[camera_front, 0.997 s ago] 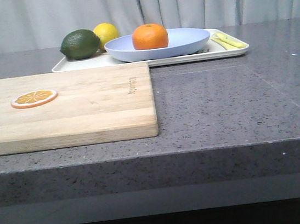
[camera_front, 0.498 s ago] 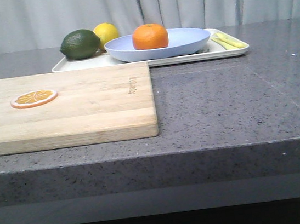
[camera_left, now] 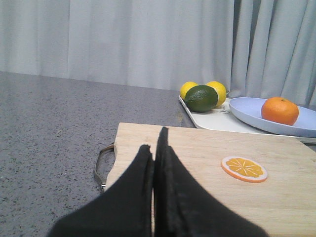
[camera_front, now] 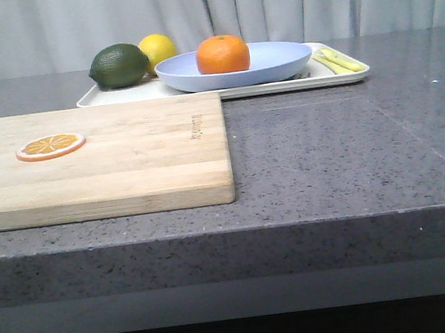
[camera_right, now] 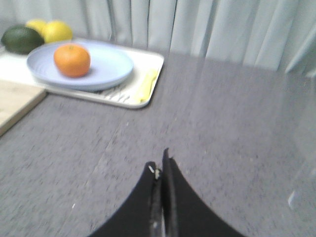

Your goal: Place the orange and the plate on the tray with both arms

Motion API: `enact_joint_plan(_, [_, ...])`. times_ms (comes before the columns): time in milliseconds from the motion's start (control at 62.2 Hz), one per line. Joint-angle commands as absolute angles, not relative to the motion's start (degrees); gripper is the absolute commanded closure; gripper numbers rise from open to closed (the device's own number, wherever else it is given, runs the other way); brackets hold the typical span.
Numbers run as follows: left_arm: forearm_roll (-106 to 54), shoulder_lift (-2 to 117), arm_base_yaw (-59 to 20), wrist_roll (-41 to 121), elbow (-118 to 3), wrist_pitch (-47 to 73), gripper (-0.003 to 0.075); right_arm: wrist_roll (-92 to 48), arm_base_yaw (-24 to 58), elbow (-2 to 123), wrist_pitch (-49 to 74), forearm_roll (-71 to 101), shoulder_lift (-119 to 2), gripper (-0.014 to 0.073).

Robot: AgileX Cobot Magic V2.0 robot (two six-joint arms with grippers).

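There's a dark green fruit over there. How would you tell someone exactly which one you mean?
Look to the far side of the grey counter, where a cream-white tray lies just behind the wooden cutting board. At the tray's left end, beside the pale blue plate holding the orange, sits the dark green fruit. It is the only green one; the fruit touching it behind is a yellow lemon.

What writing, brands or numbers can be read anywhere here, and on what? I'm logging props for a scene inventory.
Cutting board: one small dark mark burned near its right edge, running sideways; too small to read in the front view, and not visible in the wrist views.
Tray: small dark printed marks by the plate's right side; too small to read.
Orange, plate, lemons, lime, orange slice, counter: no text, labels or numbers visible.
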State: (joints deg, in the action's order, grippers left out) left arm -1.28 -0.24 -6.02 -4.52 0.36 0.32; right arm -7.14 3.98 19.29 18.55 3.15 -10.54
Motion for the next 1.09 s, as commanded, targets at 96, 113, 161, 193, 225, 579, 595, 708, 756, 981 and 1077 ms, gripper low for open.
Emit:
enact_joint_plan(96, [-1.62, -1.38, -5.72, -4.5, 1.99, -3.8, 0.074, -7.59, 3.39, 6.11, -4.6, 2.79, -4.5, 0.0659])
enact_joint_plan(113, [-1.62, -1.38, -5.72, -4.5, 1.99, -3.8, 0.074, -7.5, 3.18, 4.9, -5.44, 3.06, -3.83, 0.0659])
enact_joint_plan(161, [-1.62, -1.38, -5.72, -4.5, 1.99, -3.8, 0.074, -7.06, 2.47, 2.63, -6.56, 3.86, -2.43, 0.0659])
enact_joint_plan(193, [-1.62, -1.38, -5.72, -4.5, 1.99, -3.8, 0.074, -7.0, 1.99, 1.61, -6.68, 4.25, -1.47, 0.0659])
enact_joint_plan(225, [-1.62, -1.38, -5.72, -4.5, 1.99, -3.8, 0.074, -7.0, 1.47, 0.53, -6.74, 4.75, -0.48, 0.0659])
enact_joint_plan(579, [-1.62, -1.26, -5.72, -4.5, 1.99, -3.8, 0.074, -7.0, 1.48, -0.13, -3.06, 5.36, 1.66, 0.0659])
enact_joint_plan(595, [-1.62, -1.26, -5.72, -4.5, 1.99, -3.8, 0.074, -7.06, 1.48, -0.13, -3.06, 5.36, 1.66, 0.0659])
enact_joint_plan(708, [-1.62, -1.26, -5.72, -4.5, 1.99, -3.8, 0.074, -7.06, 1.48, -0.13, -3.47, 5.36, 1.66, 0.0659])
enact_joint_plan(756, [-1.62, -1.26, -5.72, -4.5, 1.99, -3.8, 0.074, -7.06, 1.48, -0.13, -3.76, 5.36, 1.66, 0.0659])
enact_joint_plan(981, [-1.62, -1.26, -5.72, -4.5, 1.99, -3.8, 0.074, 0.0, 1.43, -0.13, -6.02, 0.0, 1.71, 0.0659])
enact_joint_plan(1077, [-1.62, -1.26, -5.72, -4.5, 1.99, -3.8, 0.074, 3.64, 1.43, -0.13, -5.79, -2.86, 1.71, 0.0659])
